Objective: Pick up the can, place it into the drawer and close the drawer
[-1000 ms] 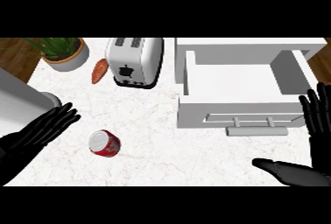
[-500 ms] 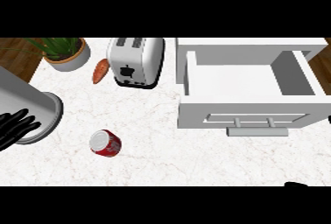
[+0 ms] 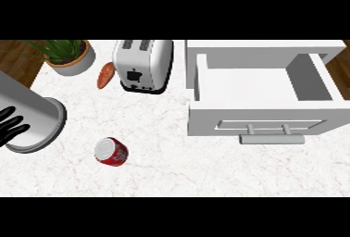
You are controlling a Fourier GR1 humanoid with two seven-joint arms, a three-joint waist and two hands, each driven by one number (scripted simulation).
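The red can [image 3: 111, 152] with a pale top stands upright on the white marble counter, left of centre. The white drawer [image 3: 205, 78] stands open at the right, nothing inside it, its front panel and bar handle [image 3: 272, 139] facing me. My left hand [image 3: 9, 124] shows at the far left edge, up and left of the can and apart from it. Its fingers are spread and hold nothing. My right hand is out of the picture.
A silver toaster [image 3: 143, 65] stands at the back between the can and the drawer. An orange vegetable [image 3: 105, 75] lies beside it, and a potted plant [image 3: 67, 54] sits in the back left corner. Wooden floor shows past the counter's left edge.
Both hands have pulled back from the counter. The right hand has dropped out of view below, and the left one has swung out to the left edge. Can and drawer have not moved.
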